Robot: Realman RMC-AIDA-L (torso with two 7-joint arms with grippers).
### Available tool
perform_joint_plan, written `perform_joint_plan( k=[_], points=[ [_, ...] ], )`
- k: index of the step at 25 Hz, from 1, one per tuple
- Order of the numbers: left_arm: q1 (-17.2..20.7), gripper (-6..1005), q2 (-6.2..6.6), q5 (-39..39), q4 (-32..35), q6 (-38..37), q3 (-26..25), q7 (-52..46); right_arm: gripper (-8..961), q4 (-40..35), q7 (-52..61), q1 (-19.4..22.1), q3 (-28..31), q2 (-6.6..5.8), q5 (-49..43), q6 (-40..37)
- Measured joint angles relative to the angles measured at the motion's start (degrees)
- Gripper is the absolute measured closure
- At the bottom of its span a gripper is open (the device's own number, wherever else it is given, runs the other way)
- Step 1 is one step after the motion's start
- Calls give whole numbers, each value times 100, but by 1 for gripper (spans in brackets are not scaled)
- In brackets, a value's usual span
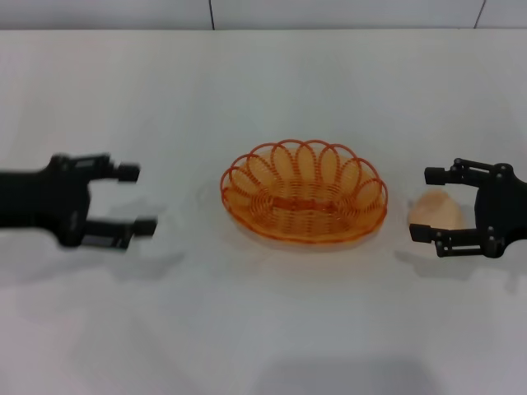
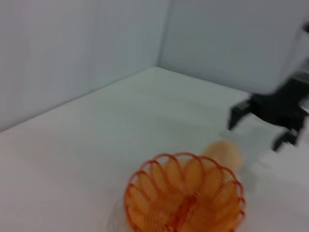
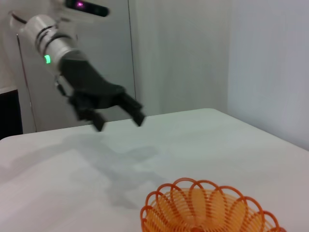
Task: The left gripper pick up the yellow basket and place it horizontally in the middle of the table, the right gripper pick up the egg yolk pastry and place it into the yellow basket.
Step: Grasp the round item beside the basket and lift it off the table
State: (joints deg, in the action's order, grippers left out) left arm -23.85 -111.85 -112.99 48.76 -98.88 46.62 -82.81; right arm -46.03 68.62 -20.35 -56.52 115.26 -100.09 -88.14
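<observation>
The yellow basket (image 1: 304,192) sits flat on the white table (image 1: 263,329), near its middle, and is empty. It also shows in the left wrist view (image 2: 184,199) and the right wrist view (image 3: 208,211). My left gripper (image 1: 136,198) is open and empty, well to the basket's left; it also shows in the right wrist view (image 3: 119,121). The egg yolk pastry (image 1: 435,211) lies on the table just right of the basket, and shows in the left wrist view (image 2: 223,153). My right gripper (image 1: 430,204) is open, held above the pastry; it shows in the left wrist view (image 2: 256,129).
A grey wall (image 1: 263,13) runs along the table's far edge. Bare tabletop lies in front of the basket and between the basket and the left gripper.
</observation>
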Motion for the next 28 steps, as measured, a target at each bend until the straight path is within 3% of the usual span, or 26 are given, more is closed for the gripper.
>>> perform_joint_plan(
  k=[5,11,16,18,28],
  points=[
    [319,111,11,-143,-65,-127,-138,742,83,-40,33,88,3,-6,-1,-10],
    [333,111,-3,-310,-353,-155,-298,1124,84,-242,473,57,6,-34,-127,110],
    [324,111,-23,-489,-368,-316,-291,1174,87,-935,1313,62,-50,-28,-717,297],
    [306,111,-23,-490,-368,-350,-286,1186,93,-1282,2109,-106,-150,-27,-1357,447],
    [224,112,-23,-564,-367,-349,-265,1188,116,-1520,3217,-534,-276,-20,-2403,427]
  ],
)
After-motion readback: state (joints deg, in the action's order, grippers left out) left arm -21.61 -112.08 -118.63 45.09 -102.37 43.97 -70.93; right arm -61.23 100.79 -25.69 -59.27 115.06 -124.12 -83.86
